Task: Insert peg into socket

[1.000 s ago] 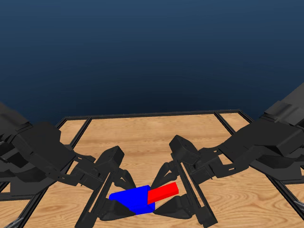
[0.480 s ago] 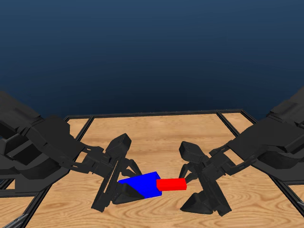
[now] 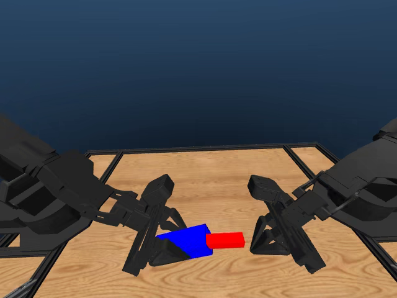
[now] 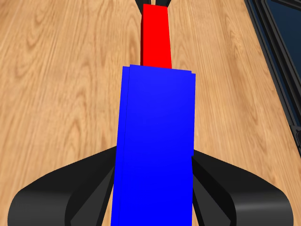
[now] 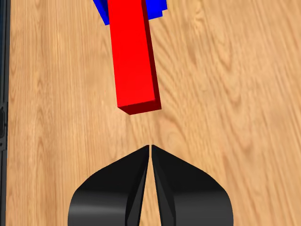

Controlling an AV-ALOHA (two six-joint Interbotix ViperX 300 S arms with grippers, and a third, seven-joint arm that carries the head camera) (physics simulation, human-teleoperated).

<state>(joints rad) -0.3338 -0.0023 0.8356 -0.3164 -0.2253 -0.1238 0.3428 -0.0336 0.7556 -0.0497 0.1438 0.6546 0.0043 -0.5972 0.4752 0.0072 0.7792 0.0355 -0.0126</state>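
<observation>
Wooden table (image 3: pixel 205 171) under a dark blue backdrop carries both arms. At its middle the left gripper (image 3: pixel 162 247) clamps the blue socket (image 3: pixel 189 241), jaws against its 2 sides in the left wrist view. The red peg (image 3: pixel 225 240) juts from the socket's far end. The right wrist view and the head view show the right gripper (image 5: pixel 150 151) pressed closed, empty, apart from the peg.

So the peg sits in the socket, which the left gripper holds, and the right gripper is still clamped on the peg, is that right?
Not quite: the right gripper is shut on nothing, apart from the peg, as the right wrist view shows. The left gripper does hold the socket, with the peg in it.
</observation>
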